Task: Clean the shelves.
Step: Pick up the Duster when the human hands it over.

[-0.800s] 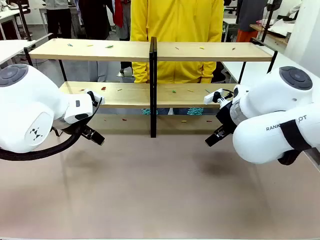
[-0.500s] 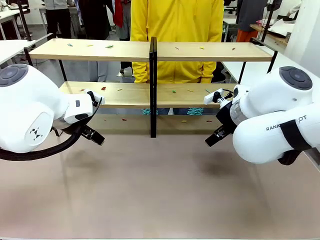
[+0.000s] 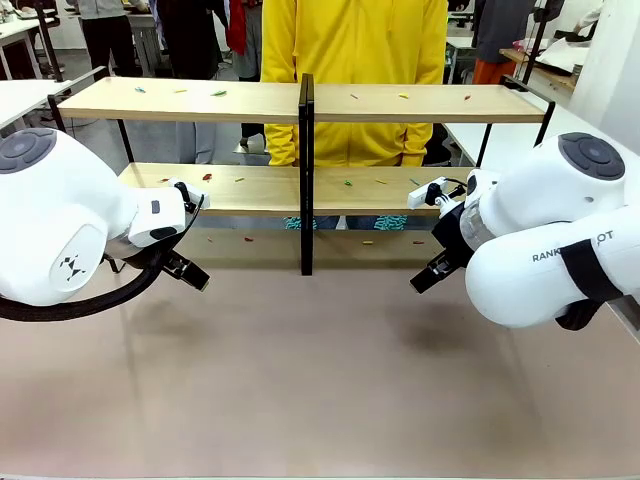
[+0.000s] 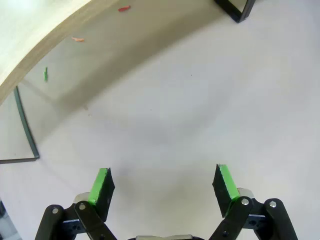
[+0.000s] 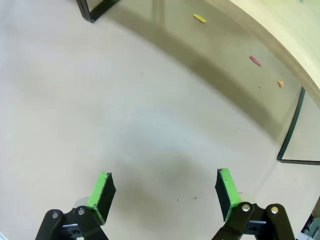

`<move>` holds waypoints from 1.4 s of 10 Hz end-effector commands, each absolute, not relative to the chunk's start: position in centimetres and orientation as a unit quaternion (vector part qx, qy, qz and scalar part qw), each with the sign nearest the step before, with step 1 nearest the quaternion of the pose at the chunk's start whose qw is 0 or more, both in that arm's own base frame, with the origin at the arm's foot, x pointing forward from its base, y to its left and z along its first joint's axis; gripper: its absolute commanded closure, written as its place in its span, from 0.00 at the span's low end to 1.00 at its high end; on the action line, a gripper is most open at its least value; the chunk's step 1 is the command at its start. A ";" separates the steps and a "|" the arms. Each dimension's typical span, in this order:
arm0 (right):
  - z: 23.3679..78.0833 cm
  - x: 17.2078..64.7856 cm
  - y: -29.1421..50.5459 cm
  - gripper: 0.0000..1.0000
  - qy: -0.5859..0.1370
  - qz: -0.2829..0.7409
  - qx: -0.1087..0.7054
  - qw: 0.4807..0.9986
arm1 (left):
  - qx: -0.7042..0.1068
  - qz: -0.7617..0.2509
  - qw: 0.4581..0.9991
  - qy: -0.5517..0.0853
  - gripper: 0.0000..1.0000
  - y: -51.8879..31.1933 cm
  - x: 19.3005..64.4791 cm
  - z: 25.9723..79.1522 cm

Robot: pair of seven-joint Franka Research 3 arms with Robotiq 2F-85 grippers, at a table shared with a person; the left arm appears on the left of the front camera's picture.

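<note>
The shelves (image 3: 270, 100) stand across the far part of the table (image 3: 320, 390), two long pale wooden boards, upper and lower, in thin black frames joined at the middle. The cleaning looks not yet begun: small coloured scraps (image 3: 218, 93) dot both boards, and more lie on the table under the shelves. In front of the shelves, the left gripper (image 4: 164, 186) and the right gripper (image 5: 164, 189) hang low, jaws spread wide, grasping nothing. A person (image 3: 350, 60) in yellow stands behind the shelves.
</note>
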State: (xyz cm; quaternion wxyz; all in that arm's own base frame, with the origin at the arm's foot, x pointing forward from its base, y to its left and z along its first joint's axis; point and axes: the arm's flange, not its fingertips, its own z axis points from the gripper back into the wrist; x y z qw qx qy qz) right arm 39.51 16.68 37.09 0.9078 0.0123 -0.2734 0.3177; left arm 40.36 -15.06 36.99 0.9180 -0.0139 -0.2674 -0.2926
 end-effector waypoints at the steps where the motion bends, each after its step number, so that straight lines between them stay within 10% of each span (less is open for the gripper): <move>1: 37.1 39.5 16.7 0.00 -0.274 0.317 0.013 0.908 | -0.014 -0.293 0.918 -0.268 0.00 -15.1 40.4 37.0; 10: 37.4 39.8 16.3 0.00 -0.235 0.312 0.005 0.921 | -0.043 -0.362 0.897 -0.252 0.00 -14.4 39.6 37.8; 14: 51.9 34.3 10.9 0.00 -0.337 0.298 0.010 0.893 | -0.094 -0.367 0.845 -0.378 0.00 -5.8 29.5 50.6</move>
